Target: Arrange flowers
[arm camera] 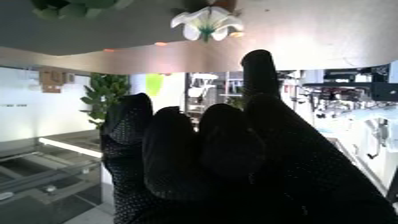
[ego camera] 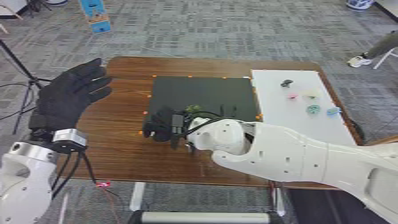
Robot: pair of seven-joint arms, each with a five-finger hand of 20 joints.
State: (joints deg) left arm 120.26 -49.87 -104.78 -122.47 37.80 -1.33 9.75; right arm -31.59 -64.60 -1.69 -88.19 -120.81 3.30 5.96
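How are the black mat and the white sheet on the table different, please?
The black mat lies near the middle of the table; the white sheet lies toward its right side. The black mat has small orange marks along its edges, while the white sheet carries small pink, green and blue things. Both lie flat.

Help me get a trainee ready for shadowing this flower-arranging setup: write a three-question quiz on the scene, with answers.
1. Multiple choice. In the head view, which part of the black mat is the right hand at?
A) Far right corner
B) Near left corner
C) Far left corner

2. True or false. In the head view, the left hand is to the left of the black mat.

3. Fill in the blank. The flower in the right wrist view has ____ petals.

Key: 1. B; 2. True; 3. white
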